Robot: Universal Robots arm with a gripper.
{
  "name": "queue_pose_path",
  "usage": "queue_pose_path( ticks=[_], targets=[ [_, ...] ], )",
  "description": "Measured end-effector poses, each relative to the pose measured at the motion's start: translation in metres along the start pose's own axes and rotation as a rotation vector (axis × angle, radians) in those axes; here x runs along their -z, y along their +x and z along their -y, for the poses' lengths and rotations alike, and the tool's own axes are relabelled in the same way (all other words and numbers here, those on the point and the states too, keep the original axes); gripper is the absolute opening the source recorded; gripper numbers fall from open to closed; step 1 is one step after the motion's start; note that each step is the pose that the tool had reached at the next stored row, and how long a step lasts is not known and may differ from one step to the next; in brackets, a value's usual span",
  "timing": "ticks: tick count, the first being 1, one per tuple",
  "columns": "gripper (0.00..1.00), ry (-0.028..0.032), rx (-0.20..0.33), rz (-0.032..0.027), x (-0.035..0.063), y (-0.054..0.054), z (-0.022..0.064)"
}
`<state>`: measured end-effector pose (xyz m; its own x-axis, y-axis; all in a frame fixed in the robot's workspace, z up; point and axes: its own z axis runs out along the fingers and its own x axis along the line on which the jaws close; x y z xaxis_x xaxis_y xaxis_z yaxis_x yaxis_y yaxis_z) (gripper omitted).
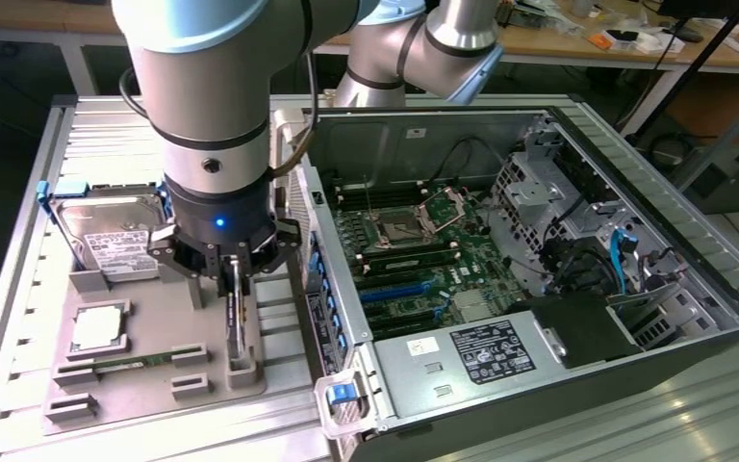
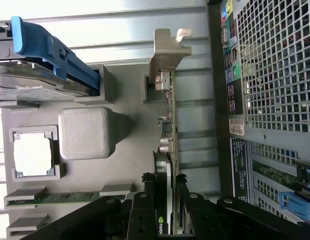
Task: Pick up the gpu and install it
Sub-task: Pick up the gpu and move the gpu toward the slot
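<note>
The gpu [image 2: 167,127] is seen as a thin dark card with a silver end bracket. It is stood on its long edge in the grey holder [image 1: 139,390] and pinched by the gripper [image 1: 232,281].

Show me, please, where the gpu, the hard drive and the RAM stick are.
gpu [image 2: 168,127], wrist view, the card's thin edge.
hard drive [image 1: 115,243], exterior view, its white label.
RAM stick [image 1: 132,364], exterior view, its green middle.

Probably a robotics lab: cluttered workbench [image 1: 543,46] behind an opened computer case [image 1: 408,144] (side panel off).
</note>
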<state>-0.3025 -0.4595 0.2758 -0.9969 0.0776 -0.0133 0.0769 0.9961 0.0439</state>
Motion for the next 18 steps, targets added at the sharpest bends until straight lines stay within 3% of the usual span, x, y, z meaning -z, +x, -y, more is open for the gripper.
queue_pose_path(
  ticks=[18],
  targets=[
    [0.27, -0.0001, 0.0, 0.0001, 0.0112, 0.0, -0.0005]
  ],
)
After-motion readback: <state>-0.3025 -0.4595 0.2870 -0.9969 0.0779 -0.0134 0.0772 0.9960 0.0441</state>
